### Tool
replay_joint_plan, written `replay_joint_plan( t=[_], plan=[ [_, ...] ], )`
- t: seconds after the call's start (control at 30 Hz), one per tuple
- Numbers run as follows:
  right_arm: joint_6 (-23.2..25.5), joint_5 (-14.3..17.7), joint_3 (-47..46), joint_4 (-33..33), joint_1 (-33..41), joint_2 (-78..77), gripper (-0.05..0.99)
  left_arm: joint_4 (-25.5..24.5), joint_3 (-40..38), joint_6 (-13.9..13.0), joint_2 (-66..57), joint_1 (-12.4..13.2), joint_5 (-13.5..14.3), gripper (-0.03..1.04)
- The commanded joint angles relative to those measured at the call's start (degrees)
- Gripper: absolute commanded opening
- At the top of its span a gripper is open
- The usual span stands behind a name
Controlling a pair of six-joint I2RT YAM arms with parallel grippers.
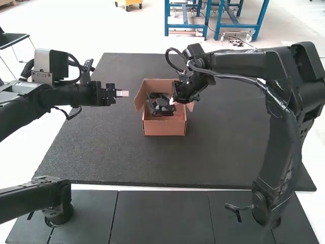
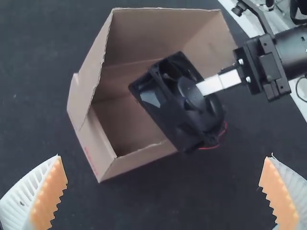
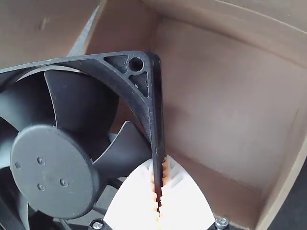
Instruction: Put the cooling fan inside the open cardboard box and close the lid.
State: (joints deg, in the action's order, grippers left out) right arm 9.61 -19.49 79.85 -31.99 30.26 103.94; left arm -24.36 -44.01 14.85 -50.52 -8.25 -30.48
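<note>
A black square cooling fan hangs tilted over the open top of a small cardboard box in the middle of the black mat. My right gripper is shut on the fan's frame edge, white ribbed fingers pinching it. To the left of the box, above its height, my left gripper is open with nothing between its orange pads. The box's flaps stand open.
The black foam mat covers most of the table, with white floor around it. Black base plates lie along the near edge.
</note>
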Motion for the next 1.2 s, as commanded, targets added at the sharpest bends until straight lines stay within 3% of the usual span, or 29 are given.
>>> replay_joint_plan(
  t=[0.0, 0.57, 0.77, 0.83, 0.93, 1.07, 1.17],
  plan=[
    [-0.99, 0.41, 2.94, 0.70, 0.06, 0.56, -0.03, 0.19, -1.96, 0.44, 2.01, 0.17, -0.81, 0.95],
    [-1.96, 4.19, 4.08, 2.63, -0.03, 4.34, -0.03, 0.10, -1.96, 1.58, 2.89, 0.17, -0.81, 0.95],
    [-1.87, 6.83, 4.08, 5.01, 0.06, 5.04, -0.01, 0.10, -2.40, 1.76, 2.97, 0.25, -0.81, 0.95],
    [-1.87, 7.71, 4.17, 5.18, 0.24, 5.04, 0.17, 0.10, -2.40, 1.85, 3.15, 0.17, -0.81, 0.95],
    [-1.87, 7.71, 4.17, 5.09, 0.33, 5.04, 0.20, -0.07, -2.40, 1.85, 3.33, 0.17, -0.81, 0.95],
    [-2.05, 8.67, 4.26, 4.74, 0.33, 5.04, 0.40, -0.07, -2.40, 1.94, 3.59, 0.25, -0.81, 0.95],
    [-2.14, 8.94, 4.34, 4.21, 0.33, 5.04, 0.45, -0.07, -2.40, 1.94, 3.59, 0.25, -0.81, 0.95]
  ],
)
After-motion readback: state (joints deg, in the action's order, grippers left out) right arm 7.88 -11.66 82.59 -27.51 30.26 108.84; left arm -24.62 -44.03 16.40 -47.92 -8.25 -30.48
